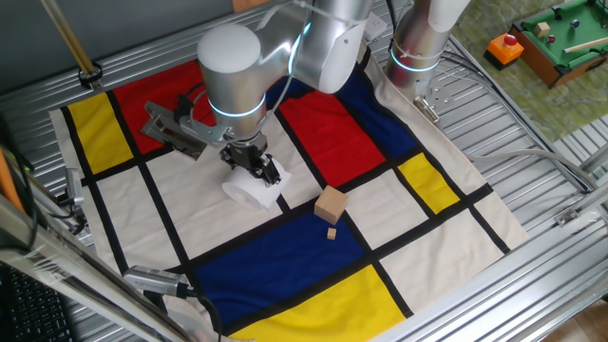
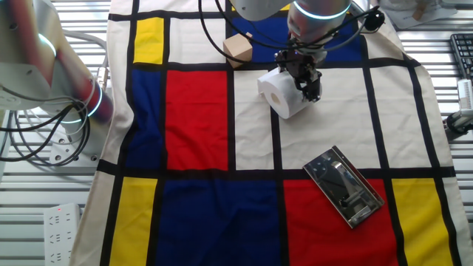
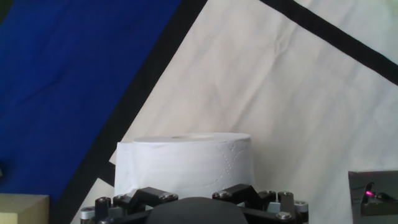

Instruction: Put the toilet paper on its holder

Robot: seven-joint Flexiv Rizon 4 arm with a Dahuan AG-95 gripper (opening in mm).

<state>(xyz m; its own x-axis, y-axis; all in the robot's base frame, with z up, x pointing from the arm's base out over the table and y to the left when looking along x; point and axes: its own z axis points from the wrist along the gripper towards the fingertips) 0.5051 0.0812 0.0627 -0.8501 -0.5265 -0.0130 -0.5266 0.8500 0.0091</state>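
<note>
Toilet paper (image 2: 283,94) is being clasped at one end by the gripper (image 2: 304,80), its fingers closed onto the roll, on a white panel of the cloth (image 2: 199,111), with the holder (image 2: 345,185) lying apart on red.

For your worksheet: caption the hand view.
Plump white toilet paper roll lying on cream cloth, seen from just above the gripper.

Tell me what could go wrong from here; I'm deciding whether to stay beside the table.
The tool sits at one edge of the toilet paper, so the soft roll may deform or slip. The wooden block lies close behind it and could get knocked. The holder lies flat, so threading the core onto its bar looks awkward.
</note>
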